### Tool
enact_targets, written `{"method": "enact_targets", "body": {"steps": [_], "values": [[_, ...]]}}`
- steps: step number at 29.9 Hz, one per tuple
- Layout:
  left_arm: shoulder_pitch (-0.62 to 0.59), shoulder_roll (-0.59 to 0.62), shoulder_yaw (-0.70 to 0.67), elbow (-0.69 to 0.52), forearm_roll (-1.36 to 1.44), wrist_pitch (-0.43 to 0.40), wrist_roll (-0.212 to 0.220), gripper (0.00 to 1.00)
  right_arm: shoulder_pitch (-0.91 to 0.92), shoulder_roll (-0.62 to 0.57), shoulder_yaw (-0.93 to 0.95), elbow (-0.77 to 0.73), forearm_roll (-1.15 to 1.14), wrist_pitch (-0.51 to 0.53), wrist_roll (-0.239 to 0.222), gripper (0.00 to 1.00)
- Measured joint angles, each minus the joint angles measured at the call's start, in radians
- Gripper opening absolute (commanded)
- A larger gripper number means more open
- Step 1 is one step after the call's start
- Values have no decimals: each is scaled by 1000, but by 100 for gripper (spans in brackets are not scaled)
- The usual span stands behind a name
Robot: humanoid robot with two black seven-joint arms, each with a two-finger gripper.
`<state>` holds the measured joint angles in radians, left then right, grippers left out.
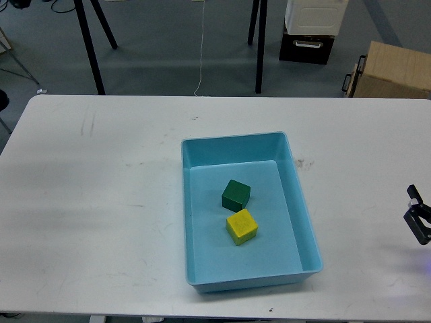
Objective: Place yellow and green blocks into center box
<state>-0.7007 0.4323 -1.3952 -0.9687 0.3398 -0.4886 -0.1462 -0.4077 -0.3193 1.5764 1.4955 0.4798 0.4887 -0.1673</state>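
A light blue box [304,222] stands at the middle of the white table. Inside it lie a green block [236,195] and a yellow block [241,226], touching corner to corner, the yellow one nearer me. My left arm and gripper are out of view. Only a small dark part of my right gripper [417,219] shows at the right edge of the table, well away from the box; its fingers cannot be told apart.
The white table [101,202] spreads to the left and right of the box. Behind it on the floor are black stand legs [91,47], a black and white cabinet [311,30] and a wooden cabinet [394,70].
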Motion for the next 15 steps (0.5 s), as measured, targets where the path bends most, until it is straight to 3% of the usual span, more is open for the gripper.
{"method": "enact_targets", "body": {"steps": [7, 11, 15], "values": [[376, -115, -249, -251, -41, 0, 1, 86, -11, 34, -8, 13, -1, 0, 0, 98], [622, -226, -281, -450, -49, 0, 11, 89, -30, 28, 8, 39, -3, 0, 0, 98], [814, -309, -277, -591, -61, 0, 49, 93, -60, 28, 22, 70, -3, 0, 0, 98]]}}
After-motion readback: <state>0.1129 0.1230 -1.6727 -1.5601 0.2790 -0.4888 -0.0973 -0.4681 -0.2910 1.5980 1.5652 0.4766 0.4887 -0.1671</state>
